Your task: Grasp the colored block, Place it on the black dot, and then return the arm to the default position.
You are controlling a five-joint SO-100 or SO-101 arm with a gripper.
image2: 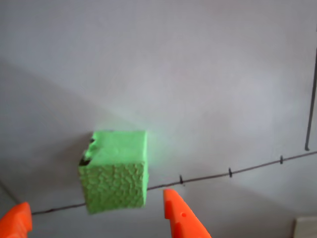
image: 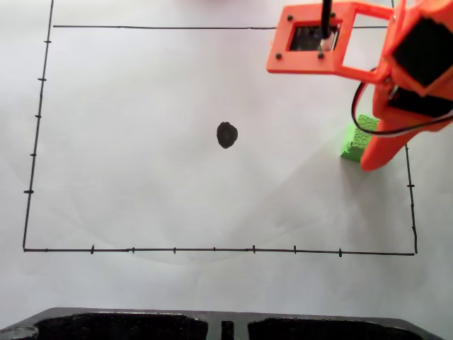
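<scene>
A: What does the surface [image: 141, 106] look like?

B: White paper covers it, with a thin black border [image: 212, 249] drawn as a rectangle and marked with short ticks. A dark moulded edge [image: 226, 326] sits at 6 o'clock in the fixed view. Lighting is soft, with faint shadows across the paper.

A: And the black dot [image: 226, 134]?

B: A small, roughly round inked blot near the centre of the rectangle in the fixed view, bare.

A: Where is the colored block [image: 354, 142]?

B: At about 3 o'clock from the dot, well apart from it, near the right border line. It is a bright green cube with a bumpy, crackled side; in the wrist view its top face is smoother and one corner is chipped dark [image2: 115, 176]. It rests on the paper, just inside the border line.

A: And the arm [image: 414, 64]?

B: Orange with black servo blocks and looped wires, it enters from 1 o'clock in the fixed view, reaching down beside the block. The tool [image2: 99, 218] is spread apart: in the wrist view its two orange fingertips [image2: 181, 213] flank the block's lower edge, with gaps on both sides.
</scene>
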